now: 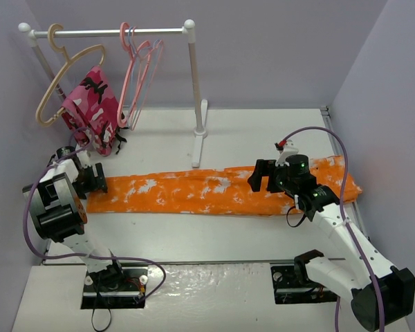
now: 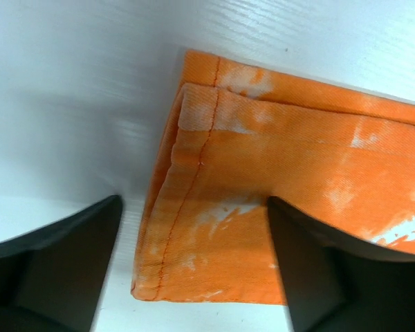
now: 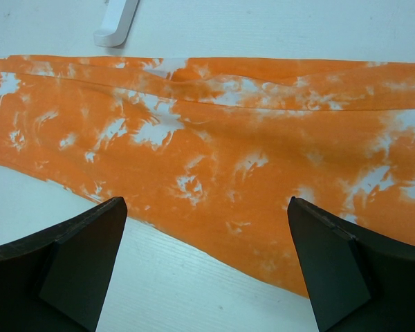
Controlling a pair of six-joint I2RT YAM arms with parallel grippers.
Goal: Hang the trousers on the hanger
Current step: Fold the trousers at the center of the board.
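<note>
- Far left, back: a beige hanger (image 1: 68, 81) hangs from the rail (image 1: 111, 32) of a white rack, w/ a pink camo garment (image 1: 93, 114) draped below it.
- Left arm: elbow bent up near the table's left edge, wrist turned inward. The left gripper (image 1: 99, 180) sits low at the left end of the trousers (image 1: 194, 194). Wrist cam shows the jaws wide apart w/ the hem end lying between them. One finger (image 2: 55, 277) is over bare table, the other (image 2: 332, 277) over cloth; nothing pinched.
- Rail, left of ctr: the hanger (image 1: 126, 83), thick salmon-pink, is hooked on the rail, well apart from the trousers. Thin pink and blue wire hangers (image 1: 151, 66) hang just beside it on the right.
- Ctr: the trousers lie flat on the white table (image 1: 194, 235) as one long orange strip w/ white blotches. They run left-right in front of the rack's foot (image 1: 199, 149). Two hem edges show stacked at the left end.
- Right arm: reaches from its base at bottom right, forearm angled up and leftward. The right gripper (image 1: 263, 181) is held over the strip's right-hand part, jaws spread wide and holding nothing. The fingertips don't touch the cloth.
- Far right: the trousers' end lies near the table's right edge.
</note>
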